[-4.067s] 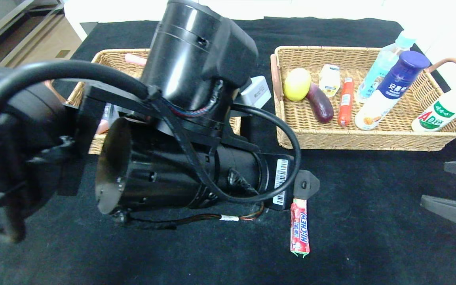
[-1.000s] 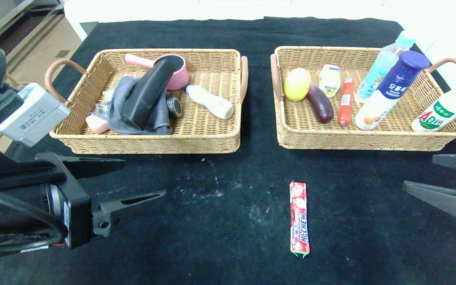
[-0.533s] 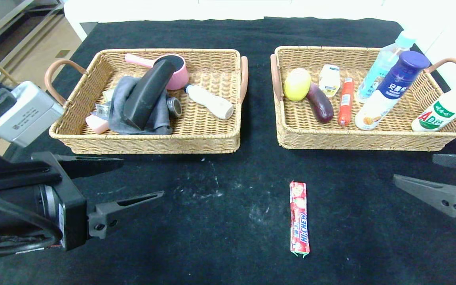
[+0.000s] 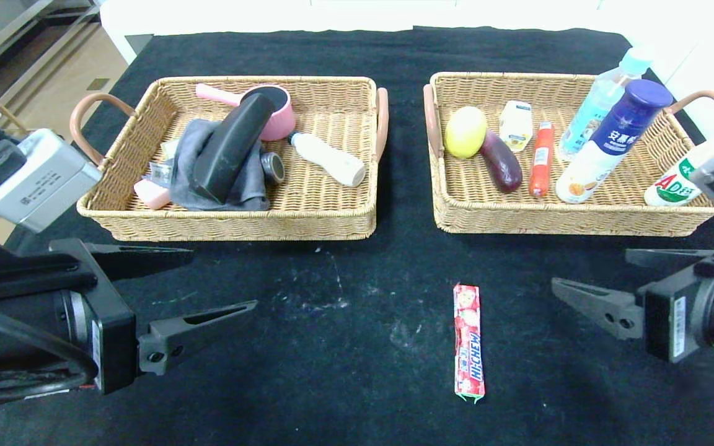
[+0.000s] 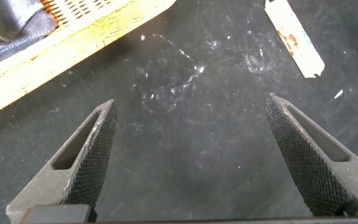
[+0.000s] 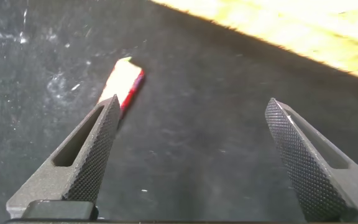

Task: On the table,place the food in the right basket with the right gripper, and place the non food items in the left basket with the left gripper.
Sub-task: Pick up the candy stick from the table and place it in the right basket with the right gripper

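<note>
Lying lengthwise on the black table (image 4: 357,371), lower centre-right of the head frame, well below the right basket (image 4: 574,220): the candy (image 4: 469,341), red wrapper, untouched. Right gripper (image 4: 592,279) at the right edge of the frame, jaws spread wide and empty, pointing left toward the candy but apart from it, with bare cloth between. Seen in the right wrist view, candy (image 6: 122,82) just beyond one finger (image 6: 86,162), not between the two. Left gripper (image 4: 202,285) at lower left of the head frame, also splayed open and empty, below the left basket (image 4: 233,226) and well apart from the candy; candy (image 5: 294,36) showing at the upper right of the left wrist view. Holding bottles, a sausage and fruit, the right basket; a cloth, pink cup and other goods in the left.
</note>
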